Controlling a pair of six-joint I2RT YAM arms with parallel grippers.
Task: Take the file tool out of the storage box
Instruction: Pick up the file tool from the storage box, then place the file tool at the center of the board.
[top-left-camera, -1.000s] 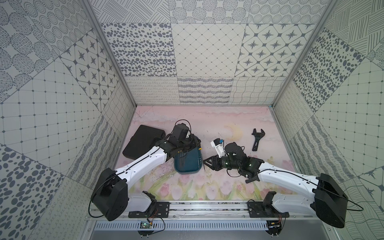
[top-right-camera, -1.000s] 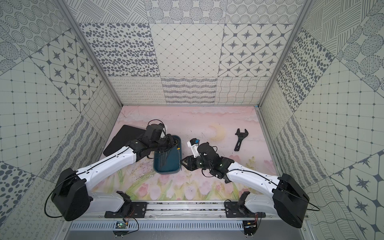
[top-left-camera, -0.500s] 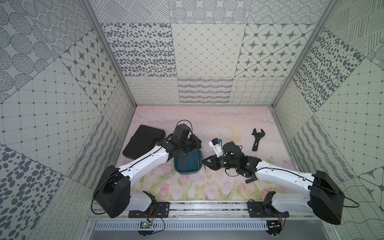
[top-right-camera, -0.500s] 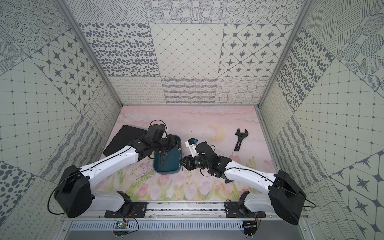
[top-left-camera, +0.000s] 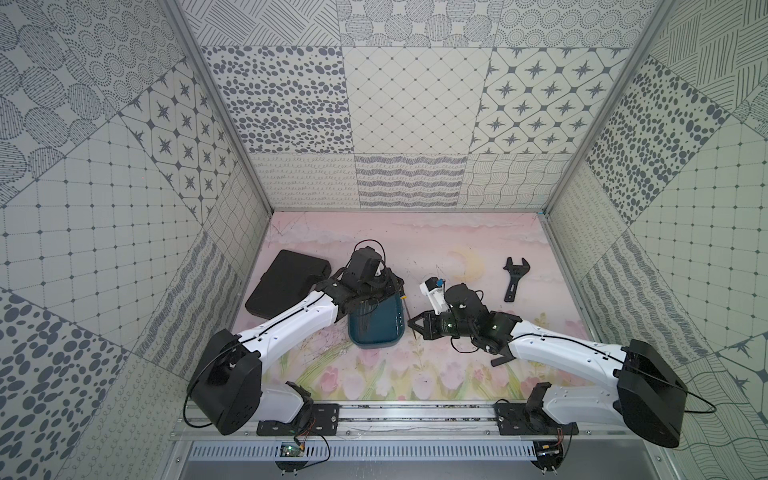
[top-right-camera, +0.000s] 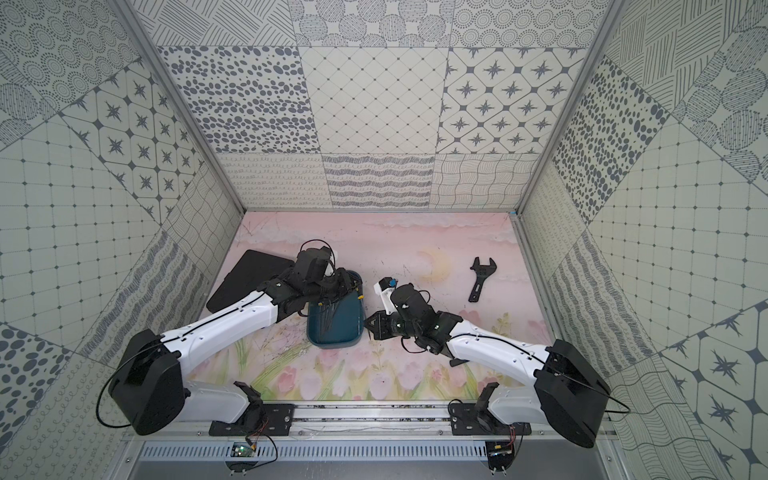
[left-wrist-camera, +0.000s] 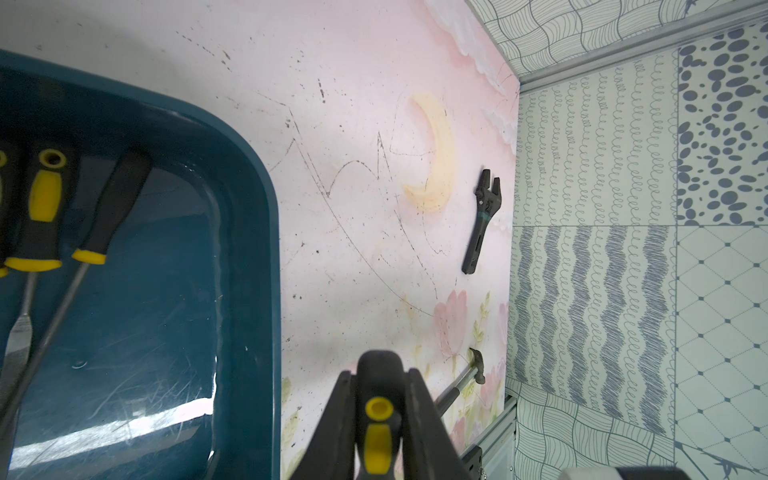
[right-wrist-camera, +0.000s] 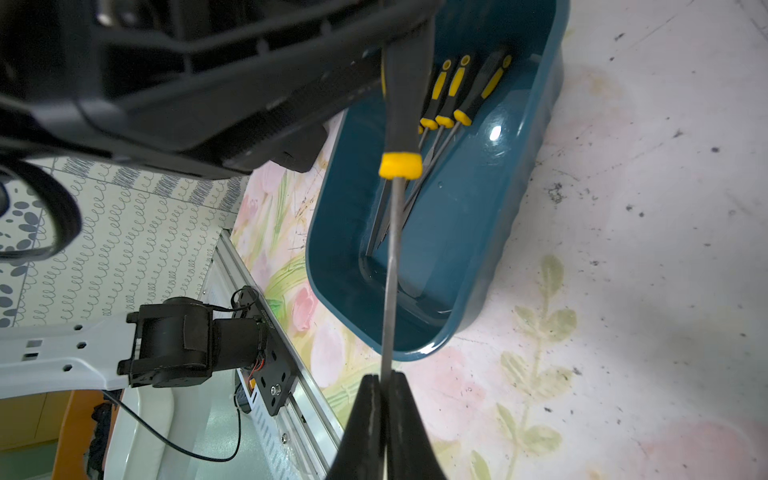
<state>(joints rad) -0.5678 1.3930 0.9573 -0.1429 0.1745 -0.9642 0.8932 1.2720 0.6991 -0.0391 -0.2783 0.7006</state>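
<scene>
The file tool (right-wrist-camera: 392, 257) has a black and yellow handle (left-wrist-camera: 378, 432) and a thin metal shaft. It hangs in the air just beside the right rim of the dark teal storage box (top-left-camera: 376, 332). My left gripper (left-wrist-camera: 379, 374) is shut on its handle. My right gripper (right-wrist-camera: 383, 380) is shut partway along its shaft. In both top views the two grippers (top-left-camera: 395, 286) (top-left-camera: 411, 326) meet at the box's right side (top-right-camera: 332, 328). Several more black and yellow tools (right-wrist-camera: 453, 91) lie inside the box.
A flat black case (top-left-camera: 286, 282) lies left of the box, behind my left arm. A black wrench (top-left-camera: 513, 278) lies at the back right. A hammer (left-wrist-camera: 461, 382) lies on the mat near the front rail.
My right gripper has closed on the file's shaft after reaching slightly toward the box. My left gripper has kept its hold on the handle.
</scene>
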